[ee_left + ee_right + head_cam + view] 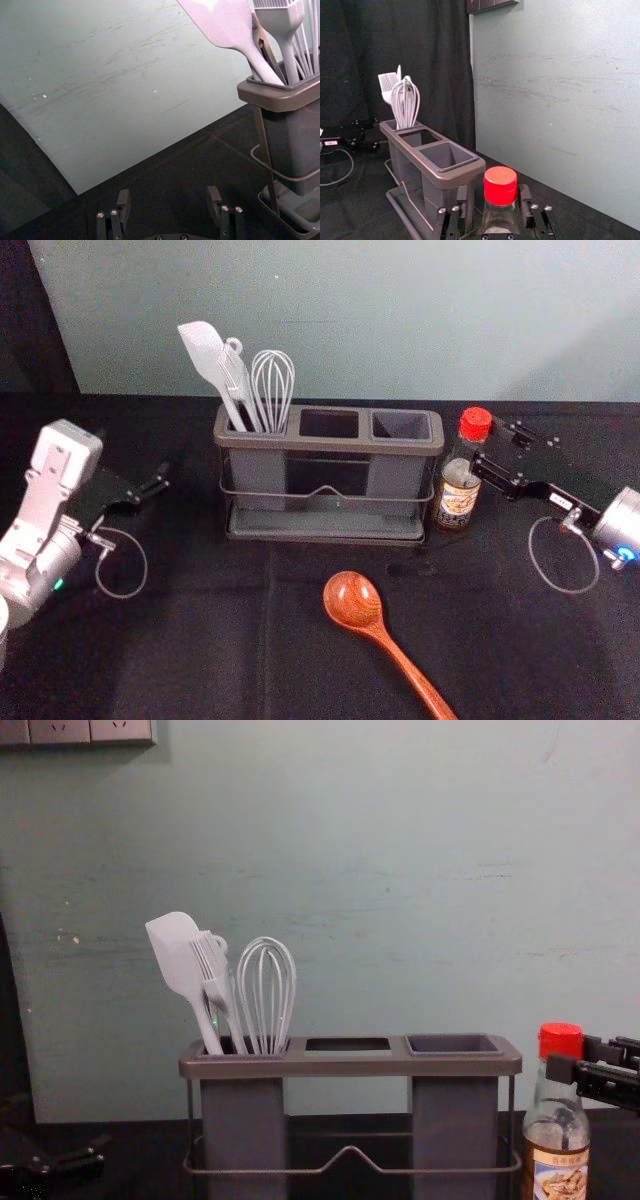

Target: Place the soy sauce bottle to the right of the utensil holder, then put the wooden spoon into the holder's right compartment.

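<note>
1. Soy sauce bottle point(459, 490): upright on the dark surface point(230, 615), just beside the utensil holder point(325, 525), on its right. Its base runs out of the chest view, so the lower label is cut off there.
2. Right tool point(485, 442): at the bottle's upper part, reaching in from the right. Fingers moderately apart, one on each side of the bottle just below the red cap point(500, 186). In the right wrist view a gap separates one finger from the bottle; the other is close to it – contact there cannot be made out.
3. Wooden spoon point(352, 600): lying on the surface in front of the holder, bowl nearest the holder. The handle's end is cut off by the head view's lower edge.
4. Holder's left compartment: contains a spatula point(207, 353), a brush point(212, 968) and a whisk point(272, 380), their lower ends hidden by the compartment walls. Another utensil behind them is largely covered – type uncertain.
5. Left tool point(150, 477): parked left of the holder, above the surface. Fingers wide apart in its wrist view; partly lost against the dark cloth in the head view.
</note>
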{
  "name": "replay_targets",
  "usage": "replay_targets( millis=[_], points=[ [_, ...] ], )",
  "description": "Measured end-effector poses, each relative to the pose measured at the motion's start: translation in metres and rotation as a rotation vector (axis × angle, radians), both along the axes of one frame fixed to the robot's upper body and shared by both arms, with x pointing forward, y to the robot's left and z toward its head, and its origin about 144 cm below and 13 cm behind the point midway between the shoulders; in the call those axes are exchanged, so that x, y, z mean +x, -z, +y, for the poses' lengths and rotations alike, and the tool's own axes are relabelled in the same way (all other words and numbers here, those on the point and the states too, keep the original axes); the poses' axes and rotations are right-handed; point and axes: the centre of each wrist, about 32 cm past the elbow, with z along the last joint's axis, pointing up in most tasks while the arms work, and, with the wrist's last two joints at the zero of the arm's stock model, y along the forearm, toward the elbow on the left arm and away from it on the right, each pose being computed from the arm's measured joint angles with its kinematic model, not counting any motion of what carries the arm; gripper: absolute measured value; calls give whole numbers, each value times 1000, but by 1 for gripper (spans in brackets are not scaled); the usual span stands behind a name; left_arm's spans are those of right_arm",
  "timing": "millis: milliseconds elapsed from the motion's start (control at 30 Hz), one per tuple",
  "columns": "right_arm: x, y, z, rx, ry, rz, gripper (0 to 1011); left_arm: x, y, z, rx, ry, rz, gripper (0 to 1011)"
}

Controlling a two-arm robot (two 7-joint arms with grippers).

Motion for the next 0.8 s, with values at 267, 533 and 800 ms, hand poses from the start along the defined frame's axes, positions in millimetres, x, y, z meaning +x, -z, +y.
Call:
replay_targets(
  millis=[267,533,800],
  points=[
    [0,0,0,0,0,-2,840,0,0,0,0,0,0,1005],
    [0,0,0,1,1,-3,1002,0,0,0,0,0,0,1005],
    [-1,-1,-1,1,6,-8,1003,0,0,0,0,0,0,1005]
  ],
)
